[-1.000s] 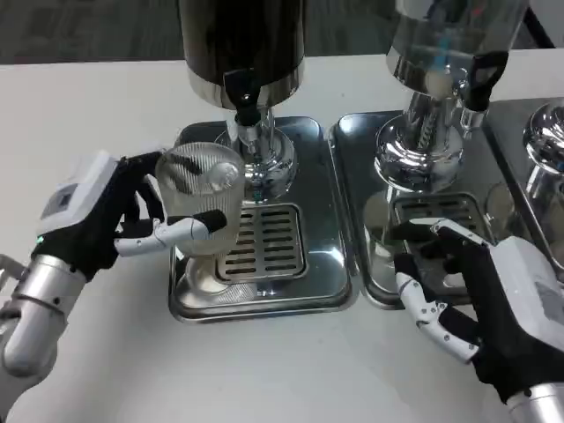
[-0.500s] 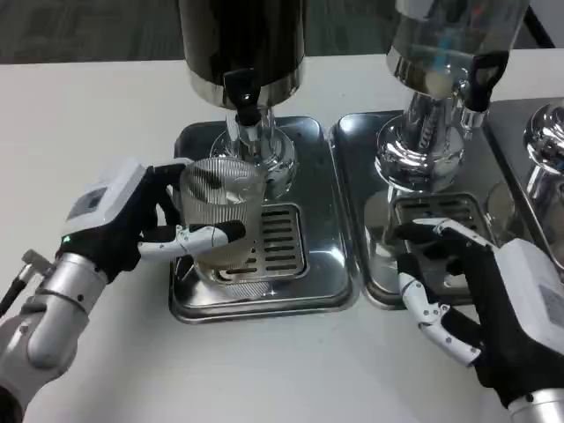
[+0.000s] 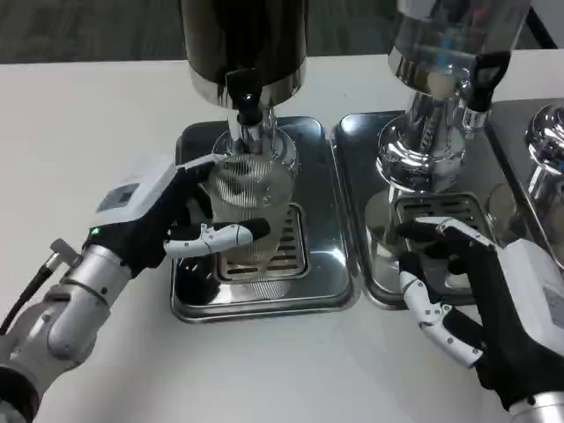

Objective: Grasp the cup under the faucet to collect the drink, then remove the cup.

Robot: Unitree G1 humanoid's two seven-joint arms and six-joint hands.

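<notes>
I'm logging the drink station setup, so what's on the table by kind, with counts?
Drink dispensers: 3 (dark one, clear one, a third partly seen at the right edge)
Metal drip trays: 2 in full view ()
Ribbed clear cup: 1, held by the left hand
Total: 6

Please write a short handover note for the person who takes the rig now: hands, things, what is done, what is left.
Left hand grips the ribbed cup, upright over the drain grille, right under the dark dispenser's faucet. Right hand rests open at the neighbouring tray, holding nothing.
Done: cup grasped and placed under the faucet.
Left: collect the drink, then take the cup away. No liquid is visible in the cup.
</notes>
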